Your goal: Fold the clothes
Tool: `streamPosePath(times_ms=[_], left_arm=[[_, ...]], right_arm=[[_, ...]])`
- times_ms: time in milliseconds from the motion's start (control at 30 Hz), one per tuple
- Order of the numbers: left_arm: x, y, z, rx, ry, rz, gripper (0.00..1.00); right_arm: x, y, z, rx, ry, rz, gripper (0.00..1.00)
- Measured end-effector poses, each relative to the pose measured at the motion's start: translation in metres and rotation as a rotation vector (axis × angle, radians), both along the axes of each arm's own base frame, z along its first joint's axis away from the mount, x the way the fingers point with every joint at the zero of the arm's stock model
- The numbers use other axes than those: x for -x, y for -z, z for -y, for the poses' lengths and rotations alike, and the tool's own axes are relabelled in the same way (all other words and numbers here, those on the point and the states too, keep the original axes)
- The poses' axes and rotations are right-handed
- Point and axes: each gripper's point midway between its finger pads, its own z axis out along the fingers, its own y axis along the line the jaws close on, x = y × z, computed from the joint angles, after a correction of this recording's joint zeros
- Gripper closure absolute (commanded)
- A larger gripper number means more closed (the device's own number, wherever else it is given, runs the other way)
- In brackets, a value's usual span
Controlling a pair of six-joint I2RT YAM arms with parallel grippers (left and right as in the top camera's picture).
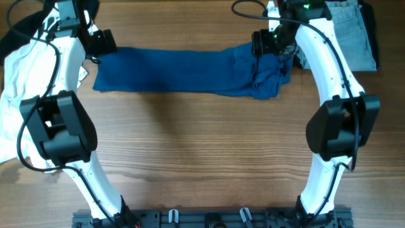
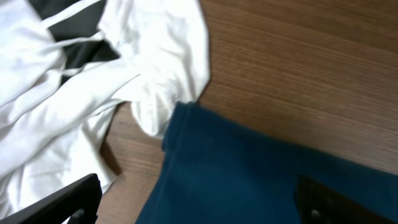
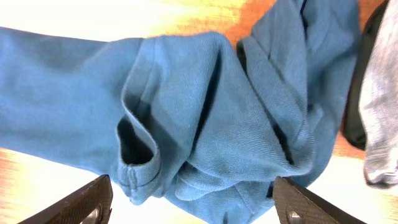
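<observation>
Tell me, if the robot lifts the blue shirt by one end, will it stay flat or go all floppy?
Probably floppy: the blue shirt is already crumpled into soft folds at one end, so it would likely droop and hang. It looks like thin, light cloth. Pushed, it would probably bunch up rather than slide neatly across the wooden table.

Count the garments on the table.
5: blue shirt across the back, white top at left, jeans at back right, black piece beside the jeans, another black piece at back left by the white top; more may be hidden.
</observation>
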Motion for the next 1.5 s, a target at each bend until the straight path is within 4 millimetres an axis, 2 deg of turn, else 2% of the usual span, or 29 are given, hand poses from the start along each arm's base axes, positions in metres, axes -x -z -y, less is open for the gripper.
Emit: streamPosePath(times_ms=[100,267,367,400,467,500,633,700,767,800,867,900,967,1033,1067,1100,1233,1300,1367,1500], left_arm=[[-0.002,0.009,0.006,0.026,0.040,-0.007,0.04],[0.003,0.064,0.011,0.067,0.064,-0.110,0.08],[0.006,0.079,0.013,0.079,0.069,-0.139,0.19],[0.006,0.081,0.013,0.081,0.072,-0.141,0.30],[0.004,0.081,0.017,0.099,0.088,-0.137,0.89],[0.004,0.081,0.021,0.118,0.095,-0.136,0.96],[0.009,0.081,0.032,0.179,0.096,-0.161,0.96],[0.020,0.079,0.029,0.198,0.052,-0.201,0.96],[0.041,0.074,0.019,0.212,-0.011,-0.260,0.96],[0.048,0.066,0.010,0.210,-0.042,-0.268,0.96],[0.062,0.029,-0.012,0.188,-0.103,-0.240,0.96],[0.066,0.009,-0.021,0.173,-0.125,-0.212,0.96],[0.084,-0.048,-0.038,0.119,-0.168,-0.139,0.96],[0.097,-0.086,-0.043,0.083,-0.186,-0.084,0.96],[0.103,-0.097,-0.043,0.071,-0.189,-0.074,0.96],[0.106,-0.100,-0.041,0.068,-0.188,-0.078,0.96],[0.110,-0.092,-0.030,0.062,-0.164,-0.125,0.96],[0.105,-0.093,-0.017,0.058,-0.132,-0.121,0.96],[0.095,-0.094,0.005,0.057,-0.077,-0.103,0.96],[0.081,-0.087,0.070,0.055,0.066,-0.112,0.96]], right_arm=[[0.000,-0.003,0.000,0.000,-0.004,0.007,0.17],[0.000,-0.003,0.000,0.000,-0.004,0.006,0.17],[0.000,-0.003,0.000,0.000,-0.004,0.007,0.17],[0.000,-0.003,0.000,0.000,-0.004,0.006,0.17],[0.000,-0.003,0.000,0.000,-0.004,0.007,0.17],[0.000,-0.003,0.000,0.000,-0.004,0.007,0.17],[0.000,-0.003,0.000,0.000,-0.004,0.009,0.17],[-0.001,-0.003,0.000,0.000,-0.004,0.010,0.18],[-0.001,-0.003,0.000,0.000,-0.004,0.012,0.20],[-0.001,-0.004,0.000,-0.001,-0.004,0.013,0.21],[-0.002,-0.004,0.000,0.000,-0.008,0.016,0.24],[-0.003,-0.004,0.000,-0.001,-0.008,0.020,0.30],[-0.003,-0.005,-0.003,-0.013,-0.025,0.023,0.55],[-0.007,-0.007,-0.012,-0.057,-0.050,0.042,0.90],[-0.010,-0.008,-0.018,-0.090,-0.066,0.054,0.96],[-0.011,-0.008,-0.023,-0.116,-0.078,0.063,0.96],[-0.018,0.005,-0.050,-0.253,-0.134,0.059,0.96],[-0.019,0.022,-0.064,-0.301,-0.159,0.028,0.96],[-0.015,0.038,-0.074,-0.322,-0.174,-0.010,0.96],[-0.016,0.044,-0.080,-0.339,-0.185,-0.014,0.96]])
